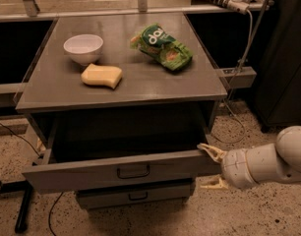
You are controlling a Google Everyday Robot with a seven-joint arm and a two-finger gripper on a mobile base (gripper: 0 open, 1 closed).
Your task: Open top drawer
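- Two fingers [209,152] of my gripper [212,167] stand spread wide at the lower right of the frame, with nothing held between them.
- My upper finger sits at the top edge of the top drawer's [91,173] right end. My lower one hangs just below that corner. I cannot tell whether either is touching.
- That drawer is pulled well out from the cabinet, across the lower middle of the frame, with its dark tray showing behind the front.
- Its black handle [133,171] is at the centre of the front, well apart from my gripper.
- A narrower drawer [165,192] sits just beneath.
- On the cabinet top [140,90] lie a white bowl [83,48], a yellow sponge [102,75] and a green bag [162,46].
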